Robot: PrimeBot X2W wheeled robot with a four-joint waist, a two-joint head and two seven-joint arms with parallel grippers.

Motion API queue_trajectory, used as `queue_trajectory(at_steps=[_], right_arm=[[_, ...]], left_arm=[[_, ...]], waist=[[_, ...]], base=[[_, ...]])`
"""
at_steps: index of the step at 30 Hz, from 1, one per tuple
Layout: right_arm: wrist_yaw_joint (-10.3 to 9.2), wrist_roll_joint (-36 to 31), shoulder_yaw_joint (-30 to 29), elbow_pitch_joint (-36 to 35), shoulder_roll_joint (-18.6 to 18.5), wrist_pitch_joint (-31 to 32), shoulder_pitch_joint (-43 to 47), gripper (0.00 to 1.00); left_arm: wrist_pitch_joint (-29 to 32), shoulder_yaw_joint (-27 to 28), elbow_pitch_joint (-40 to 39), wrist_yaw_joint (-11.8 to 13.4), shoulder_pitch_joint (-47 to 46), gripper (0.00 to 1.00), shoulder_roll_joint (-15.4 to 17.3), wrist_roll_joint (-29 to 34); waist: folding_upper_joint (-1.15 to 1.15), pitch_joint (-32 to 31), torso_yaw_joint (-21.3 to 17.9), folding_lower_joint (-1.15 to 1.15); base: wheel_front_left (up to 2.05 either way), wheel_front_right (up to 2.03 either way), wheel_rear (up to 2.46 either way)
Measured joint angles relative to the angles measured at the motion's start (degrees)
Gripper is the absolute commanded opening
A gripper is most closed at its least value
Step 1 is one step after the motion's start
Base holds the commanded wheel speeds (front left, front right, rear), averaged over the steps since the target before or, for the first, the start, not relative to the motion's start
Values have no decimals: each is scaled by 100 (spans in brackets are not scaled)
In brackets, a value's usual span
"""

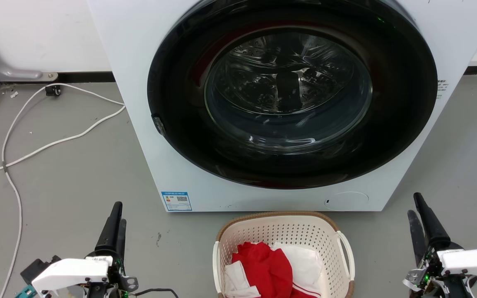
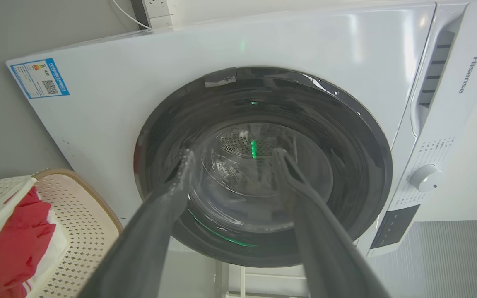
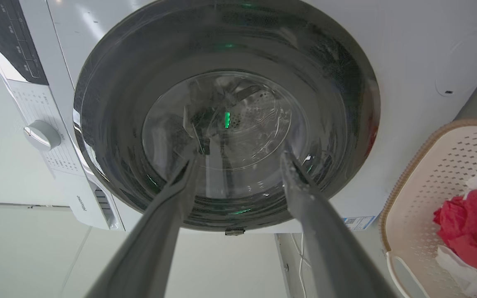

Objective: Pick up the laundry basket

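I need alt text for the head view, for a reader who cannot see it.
A cream laundry basket holding red and white clothes stands on the grey floor before a white washing machine with a round dark door. The left pincer and right pincer flank the basket, touching nothing.

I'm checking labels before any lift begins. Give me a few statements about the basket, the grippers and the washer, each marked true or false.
1. The laundry basket holds red cloth. True.
2. The left gripper is shut on a basket handle. False: it is open, clear of the laundry basket.
3. The door of the washing machine is closed. True.
4. The right gripper holds cloth. False: it is open and empty.
5. The laundry basket stands on the floor in front of the washing machine. True.
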Motion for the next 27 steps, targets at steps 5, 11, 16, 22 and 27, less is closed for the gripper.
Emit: queue_trajectory(at_steps=[5,11,16,22,27], right_arm=[[0,-736,37,-248,0,-136,18,100],[0,-1569,123,-513,0,-285,99,100],[0,-2250,197,-667,0,-402,132,100],[0,-2987,269,-809,0,-531,201,100],[0,-3506,300,-920,0,-633,226,100]], left_arm=[[-131,-48,-203,137,1,100,0,622],[-279,-200,-407,315,12,100,0,1367],[-397,-347,-514,438,32,100,0,1993],[-522,-497,-627,568,40,100,1,2683],[-630,-582,-717,647,81,100,2,3175]], waist=[[0,9,1,0],[0,15,4,0],[0,19,12,0],[0,21,19,0],[0,21,19,0]], base=[[0,0,0],[0,0,0],[0,0,0],[0,0,0],[0,0,0]])
